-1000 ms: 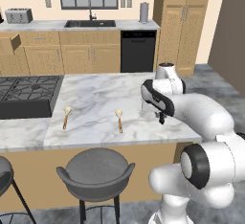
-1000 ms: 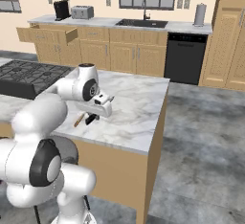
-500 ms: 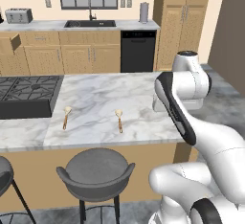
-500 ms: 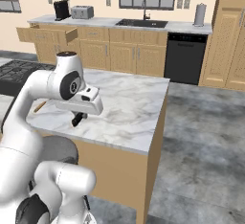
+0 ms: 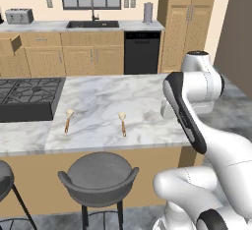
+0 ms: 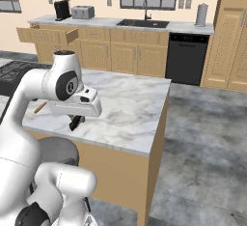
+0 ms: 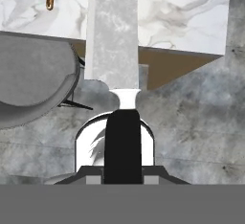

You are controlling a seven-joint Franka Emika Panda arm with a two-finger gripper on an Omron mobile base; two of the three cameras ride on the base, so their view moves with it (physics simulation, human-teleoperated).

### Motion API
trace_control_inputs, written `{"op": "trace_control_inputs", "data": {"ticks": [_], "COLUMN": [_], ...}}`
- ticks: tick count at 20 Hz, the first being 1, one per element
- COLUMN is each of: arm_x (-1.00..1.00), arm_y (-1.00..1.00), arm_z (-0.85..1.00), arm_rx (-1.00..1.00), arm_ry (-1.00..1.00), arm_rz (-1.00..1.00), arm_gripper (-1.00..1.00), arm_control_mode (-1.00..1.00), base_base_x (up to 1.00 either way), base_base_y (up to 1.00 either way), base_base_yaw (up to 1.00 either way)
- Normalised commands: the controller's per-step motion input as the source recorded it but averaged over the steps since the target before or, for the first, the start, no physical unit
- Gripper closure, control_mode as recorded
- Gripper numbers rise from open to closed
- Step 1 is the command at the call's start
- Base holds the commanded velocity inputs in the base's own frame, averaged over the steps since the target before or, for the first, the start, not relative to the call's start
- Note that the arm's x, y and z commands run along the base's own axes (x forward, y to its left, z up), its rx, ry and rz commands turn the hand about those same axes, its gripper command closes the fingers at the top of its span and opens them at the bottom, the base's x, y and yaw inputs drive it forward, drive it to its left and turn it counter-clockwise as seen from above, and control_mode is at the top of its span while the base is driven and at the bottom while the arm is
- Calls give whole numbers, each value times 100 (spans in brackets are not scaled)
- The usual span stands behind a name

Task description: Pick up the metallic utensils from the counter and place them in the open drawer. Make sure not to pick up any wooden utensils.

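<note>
Black-handled utensil (image 7: 123, 144) sits clamped in my claw (image 6: 75, 122), jaws nearly closed on its handle, broad silvery end (image 7: 113, 31) pointing away from my hand; claw hangs high at the near edge of the counter (image 6: 130, 109), forearm level, elbow raised above the slab; two wooden spoons (image 5: 122, 124) (image 5: 67, 120) lie apart on the counter beside the cooktop (image 5: 27, 96); open drawer (image 6: 47, 33) juts from the back cabinets, well away.

No readable text, labels, brands, numbers or signs in any view.
</note>
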Motion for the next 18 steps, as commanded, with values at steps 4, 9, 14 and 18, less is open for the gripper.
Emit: {"op": "trace_control_inputs", "data": {"ticks": [4,9,14,18], "arm_x": [0,0,-5,0], "arm_y": [0,0,-14,0], "arm_z": [0,0,0,0], "arm_rx": [0,0,0,0], "arm_ry": [0,0,0,0], "arm_rz": [0,0,0,0], "arm_gripper": [100,100,100,100], "arm_control_mode": [-100,-100,100,100], "base_base_x": [0,0,-3,-61], "base_base_y": [0,0,-14,-97], "base_base_yaw": [0,0,0,0]}}
